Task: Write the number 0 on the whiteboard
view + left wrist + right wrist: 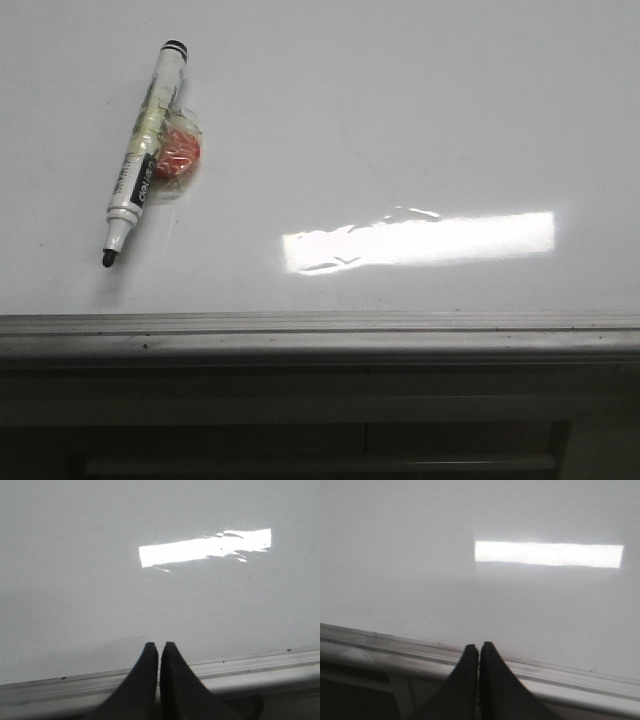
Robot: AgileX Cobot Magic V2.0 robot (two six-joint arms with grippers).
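Observation:
The whiteboard [400, 120] is a glossy white board with a grey frame edge [320, 335] at the front. No number 0 shows on it in any view. A white marker [145, 150] with a black tip lies uncapped at the board's left, tip toward the front, with a red lump in clear tape [178, 155] stuck to its side. My left gripper [159, 645] is shut and empty over the frame edge [250, 662]. My right gripper [479, 646] is shut and empty over the frame edge [395, 647]. Neither gripper shows in the front view.
A bright rectangular light glare [420, 242] lies on the board right of centre; it also shows in the left wrist view [205, 547] and the right wrist view [549, 554]. Below the frame is a dark table front [320, 440].

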